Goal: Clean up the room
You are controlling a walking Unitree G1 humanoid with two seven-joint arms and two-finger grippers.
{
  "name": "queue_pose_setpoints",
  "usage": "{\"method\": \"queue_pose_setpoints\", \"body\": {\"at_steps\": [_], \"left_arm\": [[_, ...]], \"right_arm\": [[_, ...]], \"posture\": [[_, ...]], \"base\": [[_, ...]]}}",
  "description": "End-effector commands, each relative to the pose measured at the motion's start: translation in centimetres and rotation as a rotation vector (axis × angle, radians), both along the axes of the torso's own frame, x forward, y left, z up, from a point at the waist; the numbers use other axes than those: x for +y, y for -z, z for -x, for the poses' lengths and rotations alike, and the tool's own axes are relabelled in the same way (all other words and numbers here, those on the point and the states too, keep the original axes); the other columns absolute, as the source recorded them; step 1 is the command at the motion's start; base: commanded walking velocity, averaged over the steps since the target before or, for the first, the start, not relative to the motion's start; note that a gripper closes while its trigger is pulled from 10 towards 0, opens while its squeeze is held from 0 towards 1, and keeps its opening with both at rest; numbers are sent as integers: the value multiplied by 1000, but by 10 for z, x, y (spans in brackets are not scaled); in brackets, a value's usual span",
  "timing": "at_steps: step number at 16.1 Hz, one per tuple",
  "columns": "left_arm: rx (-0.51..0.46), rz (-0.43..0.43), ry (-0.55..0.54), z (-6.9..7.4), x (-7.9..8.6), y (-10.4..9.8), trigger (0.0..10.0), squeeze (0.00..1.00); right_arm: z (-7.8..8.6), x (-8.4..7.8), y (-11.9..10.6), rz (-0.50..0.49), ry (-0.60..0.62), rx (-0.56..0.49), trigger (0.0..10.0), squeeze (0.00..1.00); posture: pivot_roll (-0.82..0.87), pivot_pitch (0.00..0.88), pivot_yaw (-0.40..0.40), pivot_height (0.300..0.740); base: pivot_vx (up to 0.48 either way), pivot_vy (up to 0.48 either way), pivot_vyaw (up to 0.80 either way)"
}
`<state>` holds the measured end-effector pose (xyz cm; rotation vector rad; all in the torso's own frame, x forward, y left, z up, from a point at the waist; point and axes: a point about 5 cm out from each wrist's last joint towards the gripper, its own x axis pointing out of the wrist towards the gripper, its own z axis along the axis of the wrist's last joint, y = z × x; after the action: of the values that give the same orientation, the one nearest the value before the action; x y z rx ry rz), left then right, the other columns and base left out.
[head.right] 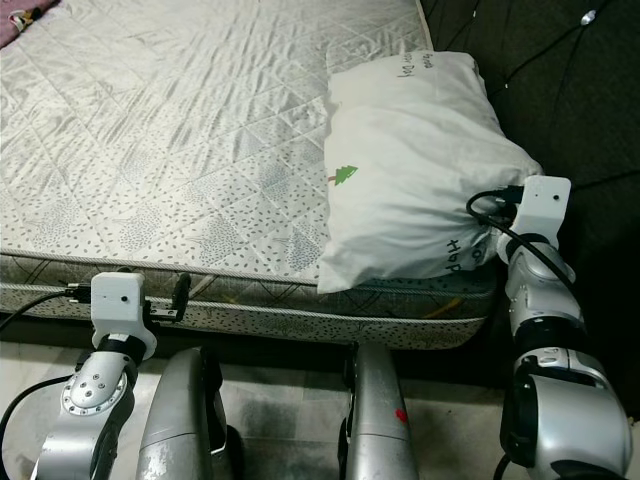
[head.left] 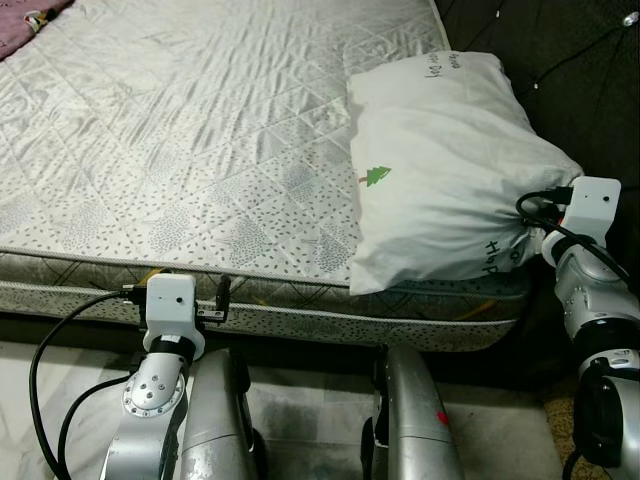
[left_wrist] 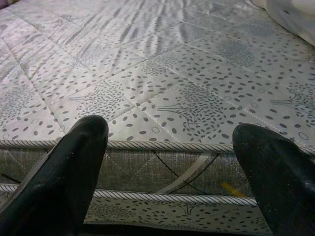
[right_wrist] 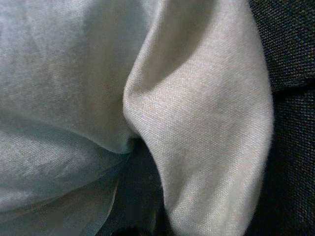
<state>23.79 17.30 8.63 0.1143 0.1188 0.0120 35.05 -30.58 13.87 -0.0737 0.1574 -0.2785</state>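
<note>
Right gripper [head.left: 520, 250] buried in pillow [head.left: 440, 190] corner at 3 o'clock, jaws' state unclear; left gripper [left_wrist: 170, 162] jaws released. Lift pillow gently, clear of bed [head.left: 180, 150].

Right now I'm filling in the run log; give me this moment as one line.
stage: pillow grasp | right end effector: bunching pillow corner | left end effector: open, at mattress edge | pillow: on mattress beside dark headboard

Lying open across most of the mattress [head.left: 200, 150], with room to pass from the near edge to the far side. Blocking the right end: a white pillow [head.left: 440, 170], overhanging the near edge. Pressing close against the pillow on the right, a dark headboard [head.left: 590, 90]. Possibly pinched in the right tool [right_wrist: 138, 216], a cloth fold, too dim to confirm.
</note>
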Motion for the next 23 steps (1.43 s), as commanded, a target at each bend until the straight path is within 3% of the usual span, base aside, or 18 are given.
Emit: {"method": "queue_pose_setpoints", "body": {"at_steps": [1, 5, 8, 9, 10, 11, 14, 15, 19, 21, 23], "left_arm": [[6, -10, 6, -1, 0, 0, 10000, 0], [9, -12, 8, -2, 0, 1, 10000, 0], [10, -14, 12, -4, -3, 1, 10000, 0], [10, -15, 14, -4, -3, 1, 10000, 0], [12, -17, 15, -4, -2, 2, 10000, 0], [14, -21, 14, -5, -1, 3, 10000, 0], [10, -28, 4, -6, 2, 3, 10000, 0], [11, -25, 4, -6, 1, 4, 10000, 0], [11, -18, -3, -6, 0, 4, 10000, 0], [9, -18, -3, -6, 0, 4, 10000, 0], [9, -21, 3, -7, 1, 4, 10000, 0]], "right_arm": [[-1, -4, -14, 11, 20, -86, 0, 0], [9, 14, 12, 11, -23, -79, 0, 0], [26, 35, 52, -11, -75, 10, 0, 0], [26, 37, 52, -13, -77, 12, 0, 0], [25, 40, 52, -20, -91, 12, 4471, 0], [23, 43, 48, -13, -109, -4, 10000, 1000], [26, 42, 46, 33, -50, -7, 10000, 1000], [35, 47, 59, 5, 11, 38, 10000, 1000], [62, 91, 78, -3, -75, 70, 10000, 1000], [63, 91, 72, 22, -43, 38, 10000, 1000], [54, 93, 42, 155, -55, -96, 10000, 1000]], "posture": [[70, 120, -19, 533], [71, 112, -24, 533], [70, 106, -18, 533], [71, 104, -17, 533], [71, 99, -17, 533], [71, 97, -16, 533], [70, 90, -25, 533], [64, 89, -26, 533], [70, 88, -28, 533], [69, 87, -24, 533], [57, 85, -17, 533]], "base": [[0, 0, 0], [0, 0, 0], [0, 0, 0], [0, 0, 0], [0, 0, 0], [0, 0, 0], [0, 0, 0], [0, 0, 0], [0, 0, 0], [0, 0, 0], [0, 0, 0]]}}
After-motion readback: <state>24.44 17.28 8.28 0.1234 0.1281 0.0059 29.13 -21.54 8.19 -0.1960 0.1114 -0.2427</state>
